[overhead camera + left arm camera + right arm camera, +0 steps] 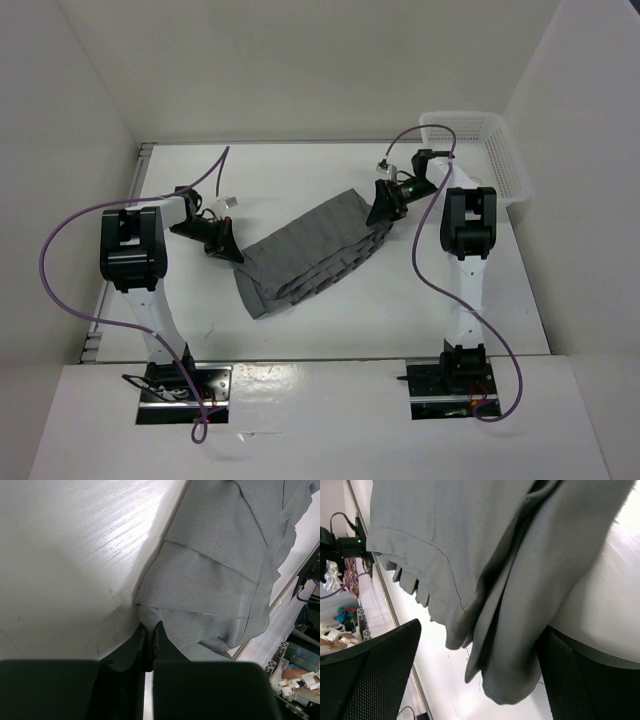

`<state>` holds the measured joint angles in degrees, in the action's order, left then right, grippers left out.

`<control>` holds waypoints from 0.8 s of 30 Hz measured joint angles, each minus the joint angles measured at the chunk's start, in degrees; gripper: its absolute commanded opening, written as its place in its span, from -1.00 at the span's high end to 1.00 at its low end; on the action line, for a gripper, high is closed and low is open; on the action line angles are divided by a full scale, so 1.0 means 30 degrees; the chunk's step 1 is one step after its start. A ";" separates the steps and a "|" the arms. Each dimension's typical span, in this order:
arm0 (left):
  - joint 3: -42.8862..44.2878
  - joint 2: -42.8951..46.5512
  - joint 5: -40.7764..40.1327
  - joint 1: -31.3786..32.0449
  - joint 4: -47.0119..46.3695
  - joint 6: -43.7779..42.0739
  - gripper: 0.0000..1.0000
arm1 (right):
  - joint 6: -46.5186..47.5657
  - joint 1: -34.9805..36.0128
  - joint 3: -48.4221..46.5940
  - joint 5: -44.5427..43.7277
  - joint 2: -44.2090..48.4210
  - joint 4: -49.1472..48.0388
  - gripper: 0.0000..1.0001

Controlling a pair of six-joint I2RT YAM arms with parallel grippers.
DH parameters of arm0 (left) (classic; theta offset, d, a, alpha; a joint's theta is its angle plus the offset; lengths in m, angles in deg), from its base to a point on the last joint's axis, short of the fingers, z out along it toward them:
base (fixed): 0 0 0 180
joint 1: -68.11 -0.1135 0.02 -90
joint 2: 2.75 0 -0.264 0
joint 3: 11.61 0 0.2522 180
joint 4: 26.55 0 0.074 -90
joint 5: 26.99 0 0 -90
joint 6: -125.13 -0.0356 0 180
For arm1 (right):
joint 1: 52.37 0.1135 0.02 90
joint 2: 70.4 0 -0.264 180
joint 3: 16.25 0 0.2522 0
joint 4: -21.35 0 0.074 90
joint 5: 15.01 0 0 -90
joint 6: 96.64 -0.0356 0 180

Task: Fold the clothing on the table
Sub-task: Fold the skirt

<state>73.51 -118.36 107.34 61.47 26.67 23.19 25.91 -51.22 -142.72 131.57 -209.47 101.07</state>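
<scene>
Left side: the left gripper sits low over the table at the near-left end of the clothing. The left wrist view shows its jaws pressed together on a small pinched ridge of grey fabric, with the table surface directly beneath. The grip is judged secure but shallow, as it takes only an edge fold.

Centre: the clothing lies flat as a long pleated band. Its long axis runs diagonally, from the near-left by the left gripper up to the far-right. It is well inside the table edges. The near-left end is the broader one.

Right side: the right gripper is at the far-right end of the band, with its jaws spread wide. In the right wrist view a doubled edge of the fabric hangs in the gap between the two fingers, and neither pad is clamped on it. A white basket stands just beyond this arm and is clear of the cloth.

Assessment: each arm attends its own end. The coming move depends on the right jaws closing on the edge that already lies between them. Only then can both ends be carried across the long axis.
</scene>
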 measured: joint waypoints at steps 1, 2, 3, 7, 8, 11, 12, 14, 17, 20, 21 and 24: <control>0.0000 0.0000 0.0000 0.0000 0.0000 -0.0007 1.00 | -0.0029 0.0102 -0.0066 -0.0029 -0.0029 0.0036 -0.91; 0.0000 0.0000 0.0007 0.0000 0.0000 -0.0007 1.00 | -0.0036 0.0197 -0.0080 -0.0051 -0.0044 0.0036 -0.91; 0.0000 0.0000 0.0000 0.0007 0.0007 -0.0007 1.00 | -0.0051 0.0328 -0.0109 -0.0073 -0.0051 0.0058 -0.91; 0.0000 0.0000 0.0000 0.0000 0.0015 -0.0015 1.00 | -0.0204 0.0801 -0.0226 -0.0335 -0.0095 0.0029 -0.64; 0.0000 0.0000 0.0000 0.0007 0.0022 -0.0015 1.00 | -0.0321 0.0911 -0.0226 -0.0532 -0.0102 -0.0007 -0.50; 0.0000 0.0000 0.0000 0.0000 0.0044 -0.0029 1.00 | -0.0452 0.1137 -0.0262 -0.1093 -0.0321 -0.0226 0.40; 0.0000 0.0000 -0.0007 0.0000 0.0051 -0.0044 1.00 | -0.0692 0.1166 -0.0270 -0.1413 -0.0393 -0.0291 0.61; 0.0000 0.0000 -0.0007 0.0000 0.0058 -0.0051 1.00 | -0.0962 0.1188 -0.0262 -0.1829 -0.0561 -0.0408 1.00; 0.0000 0.0000 -0.0007 0.0007 0.0066 -0.0051 1.00 | -0.1668 0.1195 -0.0175 -0.2448 -0.0576 -0.0874 1.00; 0.0000 0.0000 0.0007 0.0007 0.0109 -0.0058 1.00 | -0.2346 0.1217 -0.0102 -0.2987 -0.0503 -0.1362 1.00; 0.0015 0.0000 0.0000 0.0022 0.0138 -0.0058 1.00 | -0.2586 0.1275 -0.0095 -0.3286 -0.0401 -0.1450 1.00; 0.0270 -0.0029 -0.0204 0.0226 0.0240 -0.0044 1.00 | -0.3147 0.1574 -0.0102 -0.4532 0.0160 -0.1843 1.00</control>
<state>74.32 -118.45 106.73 62.15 27.39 23.06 16.47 -46.50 -143.03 117.98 -208.99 95.54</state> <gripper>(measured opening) 0.039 0.061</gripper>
